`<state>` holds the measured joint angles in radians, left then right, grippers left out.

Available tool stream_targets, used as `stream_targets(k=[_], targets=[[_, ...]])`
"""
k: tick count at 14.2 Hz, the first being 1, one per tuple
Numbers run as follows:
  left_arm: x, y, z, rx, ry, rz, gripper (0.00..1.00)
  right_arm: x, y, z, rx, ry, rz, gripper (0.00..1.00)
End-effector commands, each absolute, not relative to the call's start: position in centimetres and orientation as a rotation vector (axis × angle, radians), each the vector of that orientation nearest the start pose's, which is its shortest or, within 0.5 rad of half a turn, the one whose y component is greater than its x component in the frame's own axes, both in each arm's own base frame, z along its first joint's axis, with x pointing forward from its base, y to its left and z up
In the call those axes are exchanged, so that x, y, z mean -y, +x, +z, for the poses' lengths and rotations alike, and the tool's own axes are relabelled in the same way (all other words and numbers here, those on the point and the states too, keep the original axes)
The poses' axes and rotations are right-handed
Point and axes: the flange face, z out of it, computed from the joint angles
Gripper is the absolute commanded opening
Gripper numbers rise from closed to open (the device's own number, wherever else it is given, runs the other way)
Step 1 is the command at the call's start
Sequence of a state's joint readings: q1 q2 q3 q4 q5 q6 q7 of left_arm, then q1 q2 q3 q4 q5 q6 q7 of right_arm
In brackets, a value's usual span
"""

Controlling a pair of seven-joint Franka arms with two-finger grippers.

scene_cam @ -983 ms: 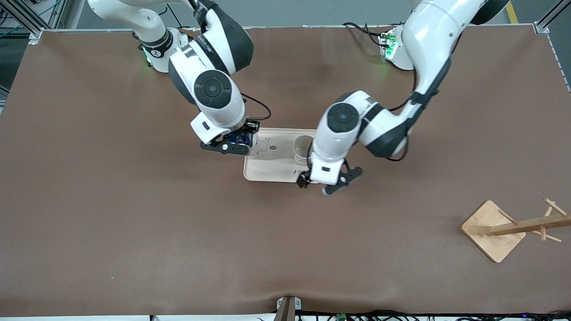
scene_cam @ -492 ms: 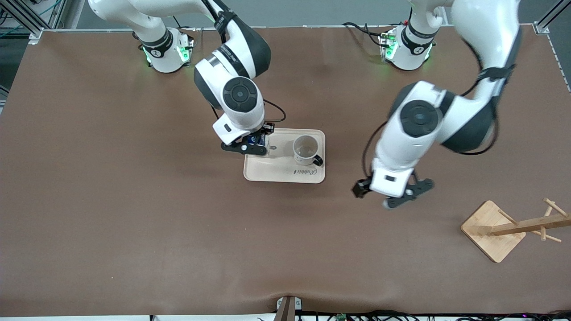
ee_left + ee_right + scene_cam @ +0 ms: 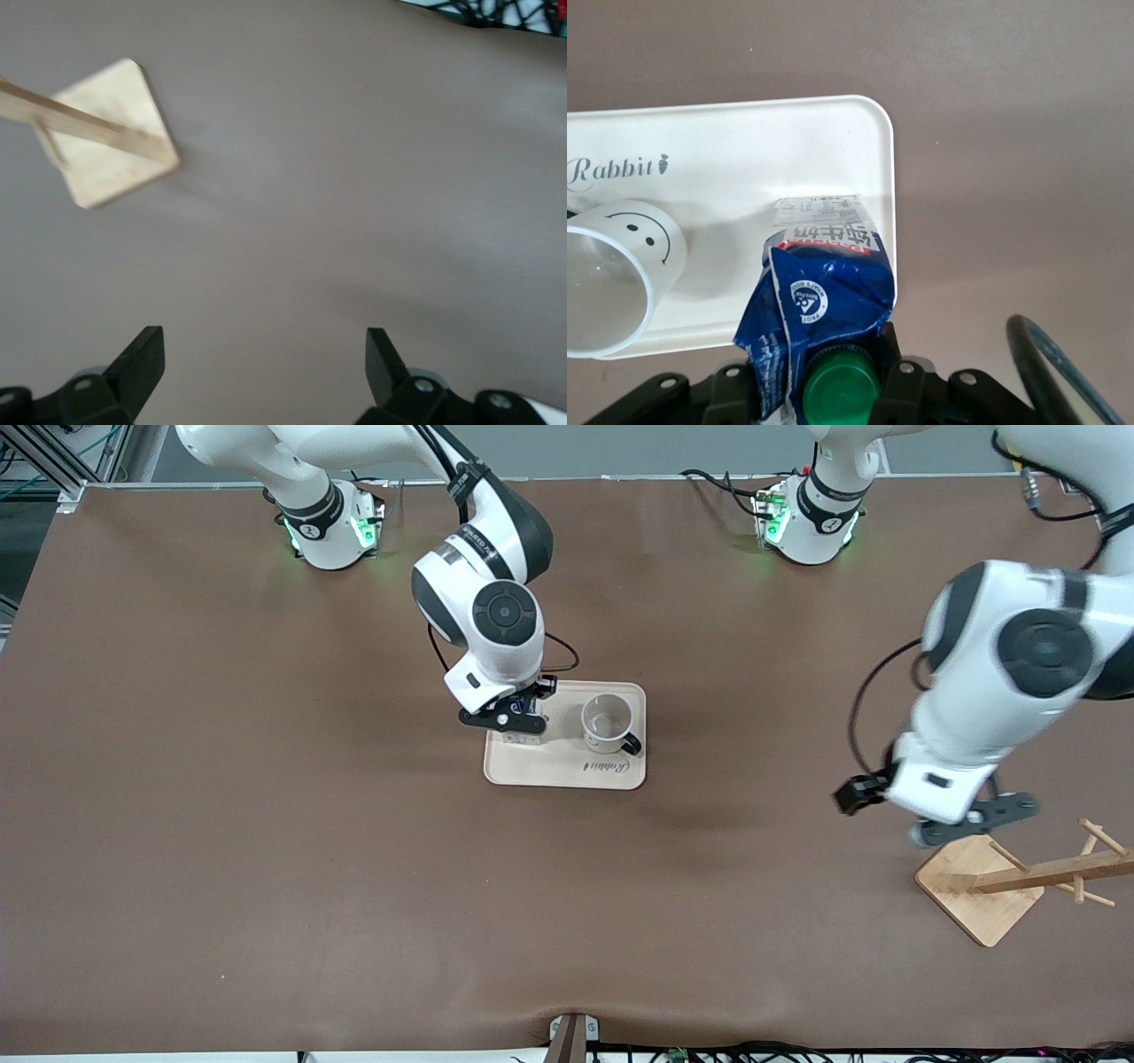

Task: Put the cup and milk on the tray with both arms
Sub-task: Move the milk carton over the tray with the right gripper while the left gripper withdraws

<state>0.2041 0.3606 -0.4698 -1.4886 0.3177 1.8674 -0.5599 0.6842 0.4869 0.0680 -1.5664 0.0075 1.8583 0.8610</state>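
The cream tray (image 3: 549,766) lies mid-table. The white cup (image 3: 607,720) with the black handle stands upright on it, at the end toward the left arm. My right gripper (image 3: 512,720) is shut on the blue-and-white milk carton (image 3: 523,710) and holds it upright over the tray's other end. In the right wrist view the fingers of my right gripper (image 3: 824,379) clamp the milk (image 3: 824,292) beside its green cap (image 3: 833,385). Its base is at the tray (image 3: 744,168) near a corner, beside the smiley cup (image 3: 620,274). My left gripper (image 3: 974,821) is open and empty.
A wooden rack with a square base (image 3: 979,881) and a pegged pole (image 3: 1054,870) stands toward the left arm's end of the table, just under my left gripper (image 3: 264,363). Its base also shows in the left wrist view (image 3: 111,133).
My left arm has swung away from the cup on the tray toward the wooden rack, gripper open. My right gripper has carried the milk farther in over the tray.
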Motion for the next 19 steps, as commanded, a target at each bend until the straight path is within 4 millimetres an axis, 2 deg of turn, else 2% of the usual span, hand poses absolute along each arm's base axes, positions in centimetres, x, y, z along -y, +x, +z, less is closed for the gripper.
stream_targets(k=[1, 4, 5, 8, 10, 11, 13, 15, 17, 19], targets=[[8.1, 65.0, 51.4, 0.271, -3.004, -0.165, 1.0, -45.0, 48.9, 34.6, -0.22, -3.264, 0.212, 0.64], [5.4, 65.0, 54.3, 0.298, -3.025, -0.128, 1.0, -44.9, 49.1, 34.7, -0.225, -3.267, 0.206, 0.88], [4.8, 64.8, 54.7, 0.284, -3.02, -0.096, 1.0, -44.8, 49.2, 34.8, -0.225, -3.265, 0.203, 1.0], [2.0, 64.5, 55.5, 0.221, -3.02, -0.053, 1.0, -44.5, 49.6, 35.3, -0.235, -3.26, 0.196, 1.0], [1.7, 63.8, 56.6, 0.225, -3.008, -0.055, 1.0, -44.5, 49.8, 35.7, -0.226, -3.256, 0.193, 1.0], [1.5, 63.5, 57.1, 0.229, -3.002, -0.052, 1.0, -44.5, 50.1, 36.1, -0.227, -3.248, 0.185, 1.0], [0.9, 63.1, 57.5, 0.243, -3.0, -0.037, 1.0, -44.6, 51.2, 38.5, -0.233, -3.219, 0.139, 1.0], [0.7, 62.8, 58.2, 0.22, -3.017, -0.039, 1.0, -42.6, 53.1, 40.1, -0.28, -3.201, 0.149, 1.0], [-0.5, 62.5, 58.4, 0.206, -3.019, -0.024, 1.0, -40.2, 54.7, 42.0, -0.274, -3.207, 0.188, 1.0], [-0.4, 62.3, 58.6, 0.199, -3.03, -0.014, 1.0, -37.4, 56.5, 46.8, -0.305, -3.203, 0.174, 1.0]])
